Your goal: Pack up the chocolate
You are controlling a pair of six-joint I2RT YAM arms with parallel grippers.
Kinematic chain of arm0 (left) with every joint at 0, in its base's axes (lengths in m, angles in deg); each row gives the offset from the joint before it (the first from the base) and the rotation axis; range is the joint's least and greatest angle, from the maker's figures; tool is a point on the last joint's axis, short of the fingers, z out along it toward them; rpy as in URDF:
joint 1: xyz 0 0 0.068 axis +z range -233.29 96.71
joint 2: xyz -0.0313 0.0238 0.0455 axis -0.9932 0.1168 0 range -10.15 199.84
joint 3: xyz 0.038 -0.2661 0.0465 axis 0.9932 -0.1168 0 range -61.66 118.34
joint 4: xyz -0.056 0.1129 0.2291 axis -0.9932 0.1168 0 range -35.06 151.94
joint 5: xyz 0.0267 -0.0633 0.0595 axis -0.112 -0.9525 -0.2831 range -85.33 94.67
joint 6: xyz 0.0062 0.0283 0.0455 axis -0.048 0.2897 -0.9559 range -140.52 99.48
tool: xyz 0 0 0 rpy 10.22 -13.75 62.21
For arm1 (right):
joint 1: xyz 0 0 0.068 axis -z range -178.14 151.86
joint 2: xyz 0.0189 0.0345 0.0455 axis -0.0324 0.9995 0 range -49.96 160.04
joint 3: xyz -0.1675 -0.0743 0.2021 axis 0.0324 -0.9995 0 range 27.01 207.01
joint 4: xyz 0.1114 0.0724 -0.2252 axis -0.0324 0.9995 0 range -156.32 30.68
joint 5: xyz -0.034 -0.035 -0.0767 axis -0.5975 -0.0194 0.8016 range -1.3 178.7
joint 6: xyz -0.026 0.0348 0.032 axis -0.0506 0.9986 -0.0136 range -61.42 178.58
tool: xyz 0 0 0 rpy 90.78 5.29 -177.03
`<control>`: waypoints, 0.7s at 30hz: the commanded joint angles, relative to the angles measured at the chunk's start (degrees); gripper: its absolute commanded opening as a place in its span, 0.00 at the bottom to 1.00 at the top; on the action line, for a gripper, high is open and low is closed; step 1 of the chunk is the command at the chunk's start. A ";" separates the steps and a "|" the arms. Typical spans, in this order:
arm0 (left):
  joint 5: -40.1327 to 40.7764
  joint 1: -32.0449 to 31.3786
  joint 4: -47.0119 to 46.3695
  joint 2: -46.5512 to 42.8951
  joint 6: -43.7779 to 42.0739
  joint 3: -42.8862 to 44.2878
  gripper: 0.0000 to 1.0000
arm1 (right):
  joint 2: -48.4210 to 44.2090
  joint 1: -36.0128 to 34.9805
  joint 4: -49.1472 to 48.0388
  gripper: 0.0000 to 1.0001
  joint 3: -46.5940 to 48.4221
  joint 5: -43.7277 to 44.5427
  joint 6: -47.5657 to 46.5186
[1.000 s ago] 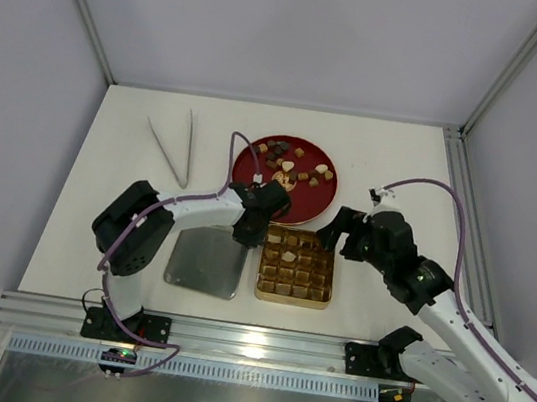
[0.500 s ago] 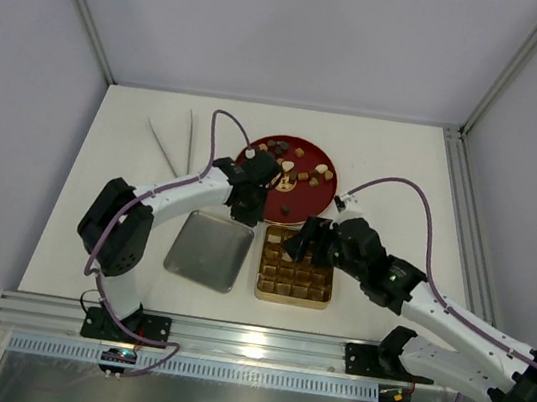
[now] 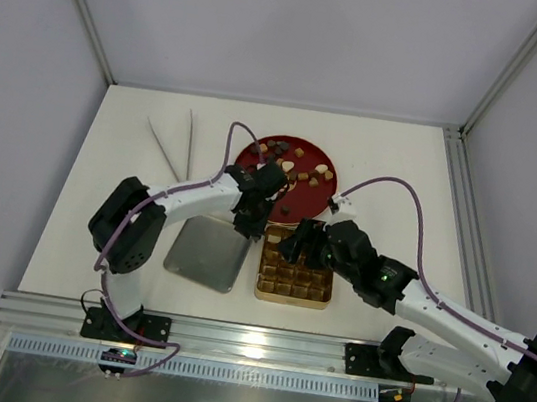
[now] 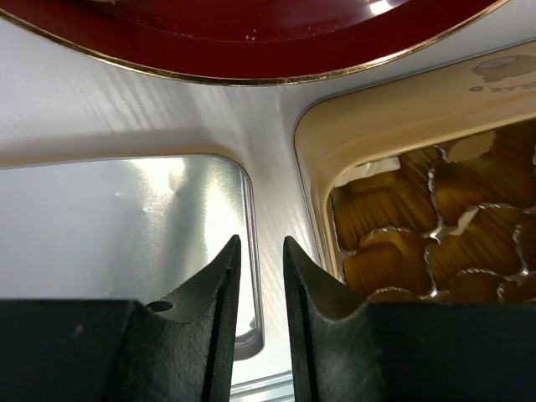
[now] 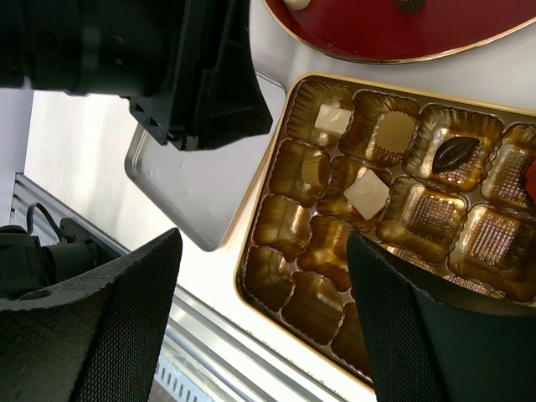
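Observation:
Several pieces of chocolate (image 3: 288,169) lie on the round red plate (image 3: 321,201). A few more sit in the gold tin (image 3: 293,288): a cream square (image 5: 367,193), a cream piece (image 5: 332,120) and a dark piece (image 5: 455,153). My left gripper (image 3: 252,227) (image 4: 260,244) hangs low over the strip of table between the silver lid (image 4: 126,226) and the tin's far left corner (image 4: 311,151). Its jaws are open a narrow way, with nothing between them. My right gripper (image 3: 294,245) (image 5: 264,241) hovers over the tin, open wide and holding nothing.
The silver lid (image 3: 205,250) lies flat left of the tin. Metal tongs (image 3: 170,146) rest at the back left. The left gripper's body (image 5: 201,75) hangs close above the tin's corner in the right wrist view. An aluminium rail (image 3: 227,342) runs along the near edge.
My left gripper rose a little near the tin's far left corner, and its jaws parted slightly. My right gripper swung left over the tin.

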 commanded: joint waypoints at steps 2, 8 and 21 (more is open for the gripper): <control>0.85 -0.70 0.51 2.95 -2.59 -0.42 0.25 | -0.81 -0.20 -1.27 0.80 2.29 2.69 0.31; 1.64 -0.88 -0.10 5.41 -4.52 -0.68 0.23 | -0.46 -0.20 -0.91 0.80 2.38 2.86 0.22; 0.07 0.35 -0.37 5.86 -3.92 0.36 0.00 | 0.95 -0.55 -2.93 0.80 1.94 1.72 0.75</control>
